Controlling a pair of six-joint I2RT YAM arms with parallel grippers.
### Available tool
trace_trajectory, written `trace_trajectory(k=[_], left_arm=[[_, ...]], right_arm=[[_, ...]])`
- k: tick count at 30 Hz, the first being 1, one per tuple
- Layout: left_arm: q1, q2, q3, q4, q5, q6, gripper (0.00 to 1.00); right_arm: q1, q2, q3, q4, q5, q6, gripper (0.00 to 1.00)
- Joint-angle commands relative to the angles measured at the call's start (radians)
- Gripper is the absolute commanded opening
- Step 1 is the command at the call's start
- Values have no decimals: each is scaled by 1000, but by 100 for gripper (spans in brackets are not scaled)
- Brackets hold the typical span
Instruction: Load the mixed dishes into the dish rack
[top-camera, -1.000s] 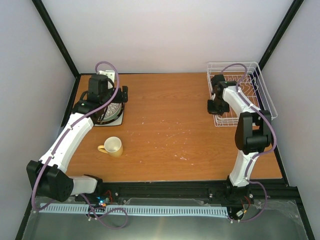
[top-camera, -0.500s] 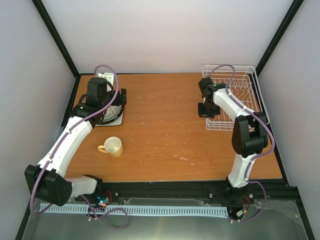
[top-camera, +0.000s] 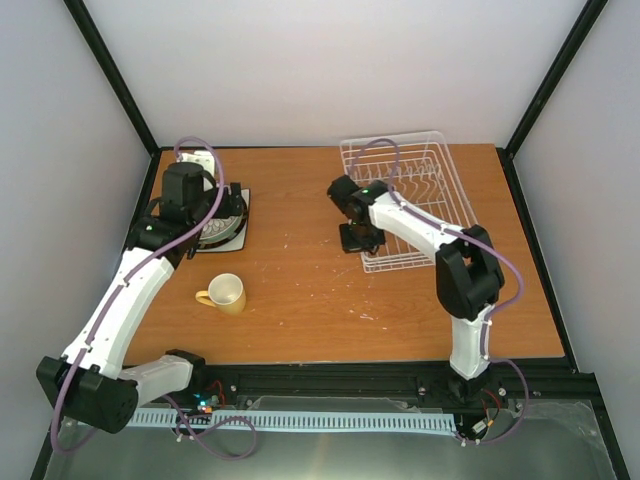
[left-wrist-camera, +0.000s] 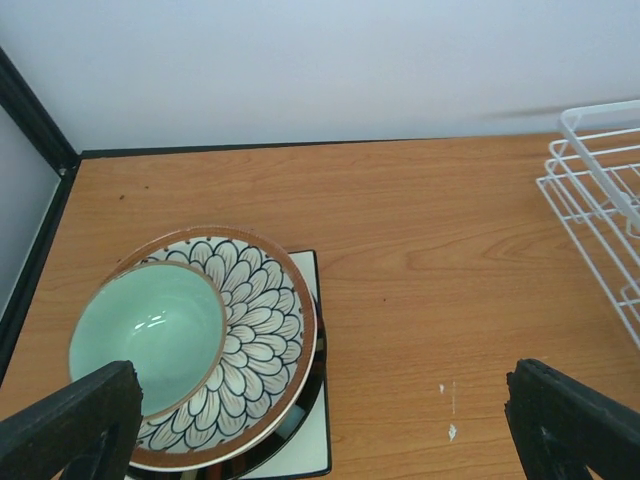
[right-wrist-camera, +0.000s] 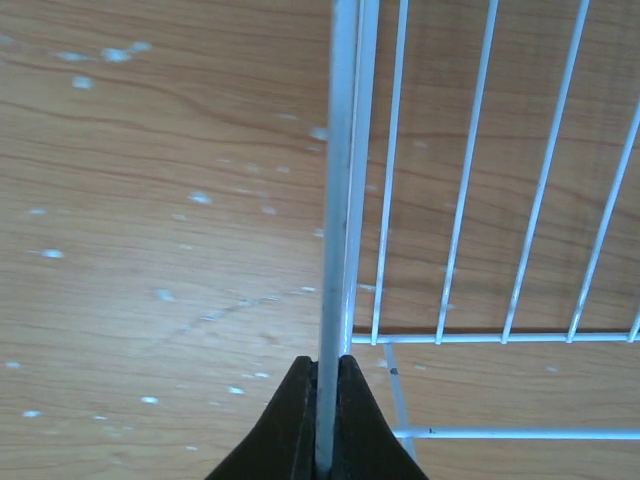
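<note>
A stack of dishes (top-camera: 222, 225) sits at the back left. The left wrist view shows a pale mint-green bowl (left-wrist-camera: 148, 335) on a petal-patterned, brown-rimmed plate (left-wrist-camera: 262, 318). Under it lie a dark-rimmed plate (left-wrist-camera: 312, 388) and the white square plate (left-wrist-camera: 305, 445). No lime-green or pale green plate shows. The yellow mug (top-camera: 228, 293) stands alone in front of the stack. My left gripper (top-camera: 215, 205) is open above the stack's right side (left-wrist-camera: 322, 405). My right gripper (top-camera: 358, 236) is shut on the left rim wire (right-wrist-camera: 330, 300) of the white wire dish rack (top-camera: 405, 200).
The rack's corner also shows at the right edge of the left wrist view (left-wrist-camera: 600, 190). Grey walls and black frame posts (top-camera: 110, 75) enclose the table. Bare wood (top-camera: 320, 290) lies between the mug and the rack.
My right gripper has dragged the dish rack left from the back right corner toward the table's middle. My left arm has shifted slightly left over the stack.
</note>
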Motion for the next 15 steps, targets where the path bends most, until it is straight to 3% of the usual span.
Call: trace_trajectory(k=[1, 7, 15], left_arm=[[-4, -34, -4, -60, -38, -10, 100], [-4, -72, -23, -82, -59, -6, 100], [-4, -110, -53, -81, -51, 17, 100]], right_arm=[[110, 121, 103, 65, -107, 59, 3], [161, 182, 186, 112, -169, 191, 3], [161, 15, -34, 281, -145, 450, 3]])
